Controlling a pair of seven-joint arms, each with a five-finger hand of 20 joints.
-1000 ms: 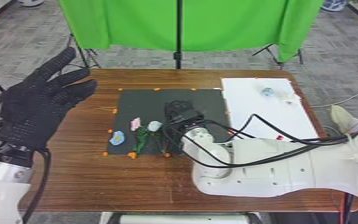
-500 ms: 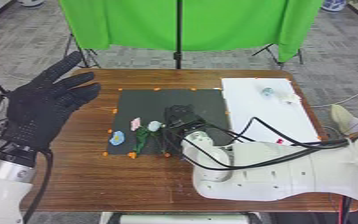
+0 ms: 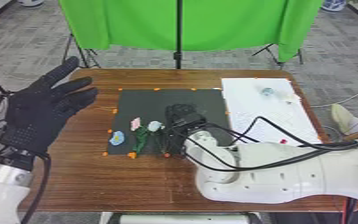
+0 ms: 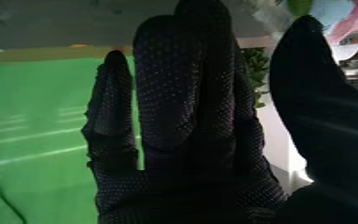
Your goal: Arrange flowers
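Note:
In the head view my right hand [image 3: 183, 114] is over the middle of the dark mat [image 3: 153, 96], right of the flowers. A pink flower [image 3: 135, 123] and a white flower [image 3: 155, 126] lie side by side, with green stems [image 3: 141, 140] running toward the near edge. The blue flower [image 3: 116, 138] lies at the mat's left. My left hand [image 3: 35, 115] is raised beside the table's left edge, its fingers spread. In the right wrist view my right hand [image 4: 189, 120] has straight fingers and a thumb held apart; beyond the thumb's tip are pink petals [image 4: 357, 21] and blue petals [image 4: 330, 12].
A white sheet [image 3: 254, 111] lies right of the mat, with small pale blue [image 3: 267, 91] and whitish [image 3: 289, 100] pieces at its far part and a red spot [image 3: 283, 141] nearer. Orange bits line the mat's edges. Black cables hang along the right arm.
My left hand has sunk slightly. The right hand has shifted a little toward the table's near side, and its forearm has moved slightly right. The flowers look unmoved.

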